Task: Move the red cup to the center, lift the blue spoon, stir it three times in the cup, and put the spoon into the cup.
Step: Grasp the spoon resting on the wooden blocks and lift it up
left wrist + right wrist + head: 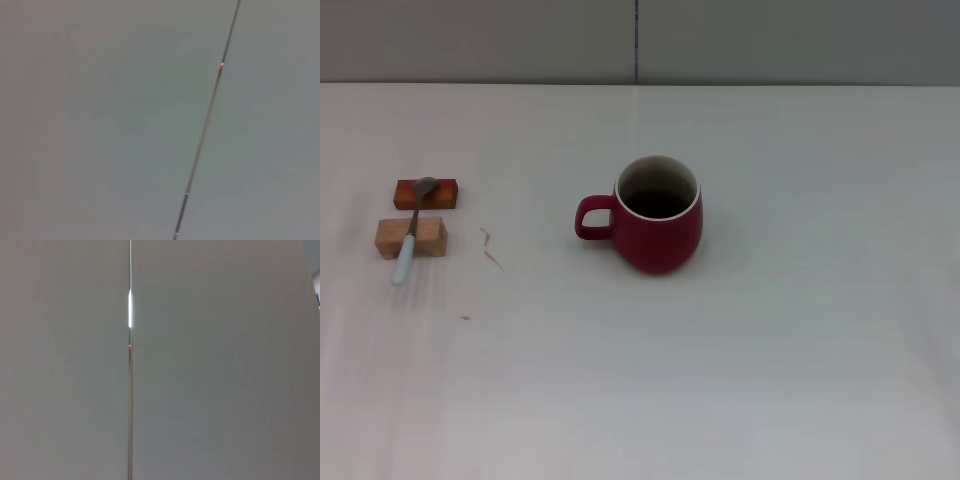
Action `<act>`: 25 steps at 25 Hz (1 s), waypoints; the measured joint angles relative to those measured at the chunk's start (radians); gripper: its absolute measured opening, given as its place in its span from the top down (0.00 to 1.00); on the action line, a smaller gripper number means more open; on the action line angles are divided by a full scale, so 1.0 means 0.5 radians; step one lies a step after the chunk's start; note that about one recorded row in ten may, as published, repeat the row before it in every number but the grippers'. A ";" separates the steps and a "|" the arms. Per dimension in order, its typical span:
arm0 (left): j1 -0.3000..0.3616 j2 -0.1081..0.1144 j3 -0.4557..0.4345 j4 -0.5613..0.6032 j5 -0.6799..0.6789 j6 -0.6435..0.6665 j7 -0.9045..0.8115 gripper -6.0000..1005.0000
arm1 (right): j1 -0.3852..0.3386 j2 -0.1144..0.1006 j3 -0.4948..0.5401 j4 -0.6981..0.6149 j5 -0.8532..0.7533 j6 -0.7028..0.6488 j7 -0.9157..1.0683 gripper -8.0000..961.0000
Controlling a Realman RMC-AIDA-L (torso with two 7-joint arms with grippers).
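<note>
White surface (790,380) fills my head view, with the red cup (658,214) upright near its middle, handle toward my left. Well off to the left, the blue spoon (412,234) lies across two small wooden blocks (411,238). Neither gripper shows, so their state is unknown.

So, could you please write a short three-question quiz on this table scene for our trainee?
1. True or false: the blue spoon lies inside the red cup.
2. What does the spoon rest across?
3. The cup's handle points toward: A) the spoon, B) away from it.

Key:
1. False.
2. Two small blocks, a reddish block under its bowl and a pale wooden block under its handle.
3. A.
</note>
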 joint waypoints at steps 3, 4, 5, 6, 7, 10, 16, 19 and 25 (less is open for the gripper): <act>0.043 -0.002 0.135 0.003 0.000 0.090 -0.029 0.23 | 0.018 0.000 0.040 -0.003 0.001 0.040 0.002 0.49; 0.073 -0.006 0.211 -0.003 0.000 0.150 -0.026 0.23 | 0.038 -0.003 0.060 -0.005 0.001 0.075 0.004 0.44; 0.073 -0.006 0.211 -0.003 0.000 0.150 -0.026 0.23 | 0.049 -0.004 0.066 -0.011 0.001 0.095 0.001 0.44; 0.088 -0.008 0.246 -0.008 0.000 0.174 -0.022 0.23 | 0.049 -0.004 0.066 -0.011 0.001 0.095 0.001 0.44; 0.119 -0.013 0.304 -0.017 0.000 0.211 -0.010 0.23 | 0.083 -0.005 0.078 -0.037 0.002 0.156 -0.005 0.43; 0.147 -0.018 0.349 -0.032 0.000 0.243 0.031 0.23 | 0.124 -0.005 0.083 -0.074 0.002 0.211 -0.006 0.42; 0.164 -0.022 0.358 -0.270 -0.009 0.443 0.413 0.23 | 0.240 -0.012 0.083 -0.178 0.002 0.317 -0.006 0.42; 0.156 -0.019 0.352 -0.403 -0.012 0.585 0.641 0.24 | 0.301 -0.015 0.082 -0.233 0.002 0.363 -0.008 0.42; 0.153 -0.006 0.245 -0.742 -0.014 0.809 1.030 0.26 | 0.398 -0.031 0.071 -0.289 0.001 0.503 -0.014 0.42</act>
